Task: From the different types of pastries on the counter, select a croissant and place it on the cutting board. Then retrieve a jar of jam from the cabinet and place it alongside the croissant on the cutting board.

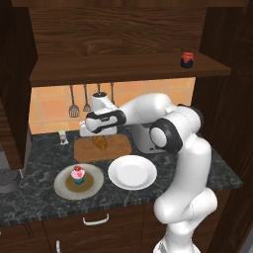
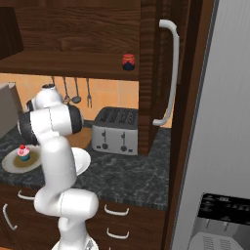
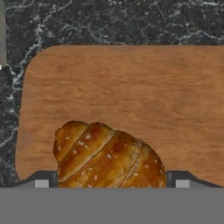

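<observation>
The golden-brown croissant (image 3: 107,157) lies on the wooden cutting board (image 3: 131,92), near the middle of its length. My gripper (image 3: 111,181) is closed on it, one fingertip against each side of the pastry. From the left base view the croissant (image 1: 100,143) peeks out under the hand (image 1: 98,129) over the board (image 1: 118,147). The small red-lidded jar of jam (image 1: 187,60) stands on the shelf of the open cabinet (image 1: 123,69), at its right end; it also shows in the right base view (image 2: 128,62).
A pink-frosted cupcake (image 1: 77,174) sits on a grey-tan plate (image 1: 94,187) at the counter's front left, beside a bare white plate (image 1: 132,172). A toaster (image 2: 115,131) stands right of the board. Utensils (image 1: 74,104) hang on the back wall. A tall panel (image 2: 161,73) with a handle rises at right.
</observation>
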Tool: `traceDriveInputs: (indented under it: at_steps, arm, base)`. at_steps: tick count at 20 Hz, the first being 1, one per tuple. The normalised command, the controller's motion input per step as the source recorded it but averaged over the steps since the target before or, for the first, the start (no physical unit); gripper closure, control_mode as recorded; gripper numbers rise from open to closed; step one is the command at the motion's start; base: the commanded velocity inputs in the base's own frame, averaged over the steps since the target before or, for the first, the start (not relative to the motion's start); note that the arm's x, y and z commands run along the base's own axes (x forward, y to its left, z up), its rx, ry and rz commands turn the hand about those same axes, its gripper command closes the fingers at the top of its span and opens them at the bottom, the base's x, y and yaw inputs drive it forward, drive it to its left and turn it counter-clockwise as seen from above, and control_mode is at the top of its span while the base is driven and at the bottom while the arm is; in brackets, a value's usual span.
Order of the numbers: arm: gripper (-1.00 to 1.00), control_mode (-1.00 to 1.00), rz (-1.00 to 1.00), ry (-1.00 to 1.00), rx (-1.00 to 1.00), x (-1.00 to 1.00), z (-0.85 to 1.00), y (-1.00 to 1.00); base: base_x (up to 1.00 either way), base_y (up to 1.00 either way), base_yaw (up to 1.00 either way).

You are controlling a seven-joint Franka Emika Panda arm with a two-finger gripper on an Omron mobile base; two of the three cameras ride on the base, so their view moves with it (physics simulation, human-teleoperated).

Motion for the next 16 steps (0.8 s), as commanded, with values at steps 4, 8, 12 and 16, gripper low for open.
traceDriveInputs:
  at_steps: [4, 8, 12, 16]
  arm:
    - [1.00, -1.00, -0.02, 0.00, 0.00, 0.21, -0.24, 0.12]
    - [1.00, -1.00, -0.01, 0.00, 0.00, 0.08, -0.19, 0.09]
    - [1.00, -1.00, -0.01, 0.00, 0.00, 0.03, -0.15, 0.06]
    - [1.00, -1.00, 0.00, 0.00, 0.00, 0.00, 0.00, 0.00]
  base:
    - [0.00, 0.00, 0.00]
    - [0.00, 0.00, 0.00]
    - [0.00, 0.00, 0.00]
    - [0.00, 0.00, 0.00]
